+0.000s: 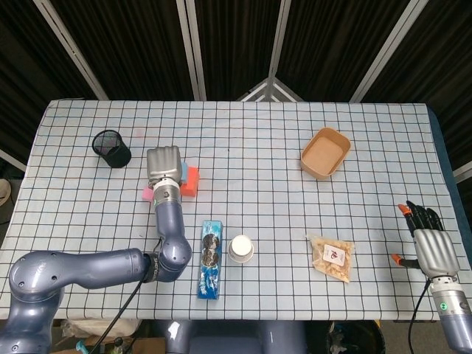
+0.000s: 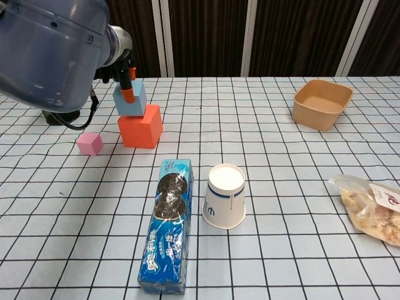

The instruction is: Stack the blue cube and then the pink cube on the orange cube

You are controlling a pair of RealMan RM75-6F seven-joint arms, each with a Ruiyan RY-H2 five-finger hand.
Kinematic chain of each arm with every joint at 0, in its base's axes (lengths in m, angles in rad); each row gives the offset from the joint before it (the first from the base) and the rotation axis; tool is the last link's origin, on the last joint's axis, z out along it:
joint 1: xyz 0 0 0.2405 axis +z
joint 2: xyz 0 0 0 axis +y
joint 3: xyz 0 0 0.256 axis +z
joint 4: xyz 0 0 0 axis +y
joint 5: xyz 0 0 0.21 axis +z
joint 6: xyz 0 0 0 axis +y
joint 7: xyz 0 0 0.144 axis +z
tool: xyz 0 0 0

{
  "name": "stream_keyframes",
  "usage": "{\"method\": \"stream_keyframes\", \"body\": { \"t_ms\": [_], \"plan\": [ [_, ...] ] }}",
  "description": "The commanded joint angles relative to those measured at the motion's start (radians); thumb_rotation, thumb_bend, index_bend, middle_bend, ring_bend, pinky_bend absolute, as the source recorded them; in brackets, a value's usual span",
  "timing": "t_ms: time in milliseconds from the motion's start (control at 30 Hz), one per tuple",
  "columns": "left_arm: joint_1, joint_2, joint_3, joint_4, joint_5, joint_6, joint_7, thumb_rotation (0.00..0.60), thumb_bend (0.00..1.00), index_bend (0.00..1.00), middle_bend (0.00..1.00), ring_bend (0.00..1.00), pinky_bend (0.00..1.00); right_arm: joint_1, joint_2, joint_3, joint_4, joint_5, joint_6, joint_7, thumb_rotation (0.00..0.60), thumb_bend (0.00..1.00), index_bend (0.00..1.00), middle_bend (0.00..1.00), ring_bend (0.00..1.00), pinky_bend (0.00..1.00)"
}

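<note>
One checked tablecloth — dark curtains

My head view looks straight down from high over the checked tablecloth; my chest view faces forward, low and close to it. Both share the upturned white paper cup and its surroundings.
</note>
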Motion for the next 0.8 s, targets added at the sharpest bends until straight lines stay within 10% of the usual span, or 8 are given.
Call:
{"method": "stream_keyframes", "body": {
  "t_ms": [33, 800],
  "plan": [
    [-0.002, -0.005, -0.002, 0.003, 0.005, 0.002, 0.003, 0.600, 0.37, 0.50, 0.87, 0.70, 0.72, 0.000, -0.001, 0.000, 0.000, 0.001, 0.000, -0.001, 0.600, 0.09, 0.00, 0.04, 0.03, 0.04],
    [0.000, -0.050, -0.019, 0.057, 0.031, -0.021, 0.010, 0.600, 0.37, 0.50, 0.87, 0.70, 0.72, 0.000, 0.000, 0.002, 0.005, 0.003, 0.000, 0.005, 0.600, 0.09, 0.00, 0.04, 0.03, 0.04]
  ]
}}
